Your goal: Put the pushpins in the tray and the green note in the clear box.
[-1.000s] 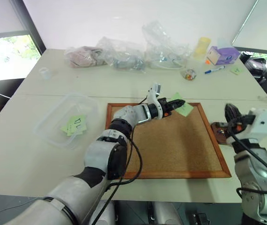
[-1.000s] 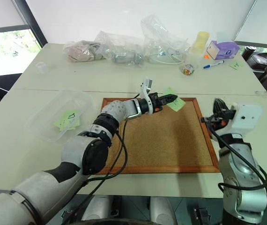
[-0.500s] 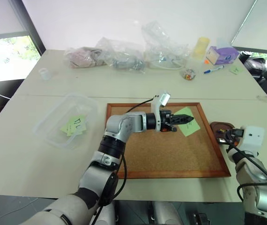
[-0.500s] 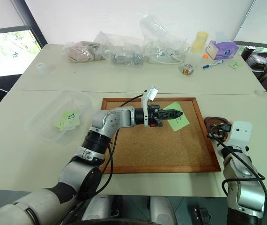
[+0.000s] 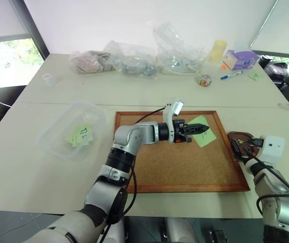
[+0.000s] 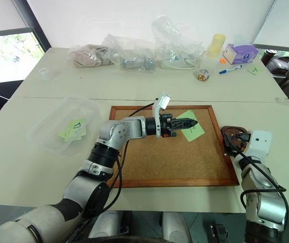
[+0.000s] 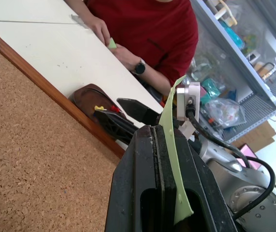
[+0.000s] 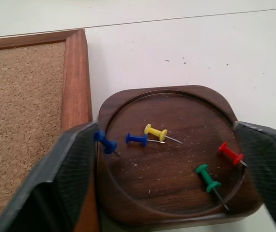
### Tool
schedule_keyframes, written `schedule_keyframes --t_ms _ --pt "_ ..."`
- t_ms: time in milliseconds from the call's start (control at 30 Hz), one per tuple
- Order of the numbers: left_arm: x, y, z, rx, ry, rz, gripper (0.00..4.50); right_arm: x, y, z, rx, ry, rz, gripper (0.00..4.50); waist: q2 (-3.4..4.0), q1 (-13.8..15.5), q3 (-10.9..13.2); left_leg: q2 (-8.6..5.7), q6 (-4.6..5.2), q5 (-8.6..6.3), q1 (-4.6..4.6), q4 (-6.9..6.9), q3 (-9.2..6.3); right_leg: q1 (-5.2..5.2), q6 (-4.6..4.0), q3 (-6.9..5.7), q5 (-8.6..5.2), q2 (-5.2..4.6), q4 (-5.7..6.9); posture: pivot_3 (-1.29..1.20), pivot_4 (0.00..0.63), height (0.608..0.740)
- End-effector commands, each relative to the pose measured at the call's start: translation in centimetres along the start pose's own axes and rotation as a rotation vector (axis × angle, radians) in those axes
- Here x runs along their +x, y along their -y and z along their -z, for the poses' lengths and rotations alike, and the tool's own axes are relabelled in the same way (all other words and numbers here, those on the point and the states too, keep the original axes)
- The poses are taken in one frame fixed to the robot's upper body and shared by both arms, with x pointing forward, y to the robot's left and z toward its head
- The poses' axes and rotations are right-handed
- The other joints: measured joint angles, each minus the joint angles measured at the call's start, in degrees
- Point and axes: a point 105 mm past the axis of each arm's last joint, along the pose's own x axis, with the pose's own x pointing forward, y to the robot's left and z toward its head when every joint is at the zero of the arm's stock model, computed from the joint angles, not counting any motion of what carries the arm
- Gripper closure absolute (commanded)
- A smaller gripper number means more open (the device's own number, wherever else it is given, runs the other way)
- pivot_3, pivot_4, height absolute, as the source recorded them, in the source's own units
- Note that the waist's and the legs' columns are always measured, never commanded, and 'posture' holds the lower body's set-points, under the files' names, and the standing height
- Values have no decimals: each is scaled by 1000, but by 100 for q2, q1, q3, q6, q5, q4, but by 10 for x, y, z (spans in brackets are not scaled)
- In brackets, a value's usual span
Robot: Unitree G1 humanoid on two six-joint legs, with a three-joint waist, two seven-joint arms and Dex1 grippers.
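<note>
Left pincer (image 5: 197,129) clamped on green note (image 5: 204,132) above cork board (image 5: 185,162); right pincer (image 8: 167,159) spread apart, straddling tray (image 8: 176,193) holding 5 pushpins (image 8: 155,133).

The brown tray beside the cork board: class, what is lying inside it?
Inside the tray lie five pushpins: two blue, one yellow, one red, one green. The open right claw hides the tray's side edges.

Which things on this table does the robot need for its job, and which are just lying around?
Needed:
- pale-green square sticky note, pinched in the left gripper
- small coloured plastic pushpins
- dark-brown wooden tray, under the open right gripper
- clear plastic box
- wood-framed cork board

Lying around:
- wrinkly clear plastic bags
- purple box
- yellow cup
</note>
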Motion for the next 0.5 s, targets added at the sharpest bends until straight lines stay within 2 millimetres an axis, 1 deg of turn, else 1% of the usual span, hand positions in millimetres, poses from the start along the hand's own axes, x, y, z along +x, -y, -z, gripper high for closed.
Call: schedule_keyframes --t_ms 33,133,233,333,400,500 --pt "9 16 -3 6 26 72 4500 -5 5 -25 16 110 13 27 0 -1 0 0 0 0 0 0 0 0 -1 0 0 0 0 0 150 737" --pt "10 16 -4 6 28 72 4500 -7 3 -33 100 153 3 27 0 0 0 0 0 0 0 0 0 0 0 0 0 0 0 0 150 737" --pt "10 15 -5 7 32 71 4500 -9 4 -45 314 212 -11 27 1 -11 0 1 0 0 0 0 -1 0 0 0 0 1 0 0 150 737" --pt "9 15 -5 5 37 68 4500 -12 2 -51 452 227 -43 27 1 -6 1 3 0 0 0 0 -2 0 1 0 1 1 1 0 150 737" --pt "9 15 -5 4 40 66 4500 -13 4 -50 464 217 -44 27 1 9 1 3 0 0 -2 0 -3 0 0 -1 0 0 0 0 150 737" --pt "8 13 -6 4 47 58 4500 -13 9 -46 424 196 -16 27 1 6 1 1 1 0 -3 0 -2 0 0 -1 0 -2 -3 0 150 737"
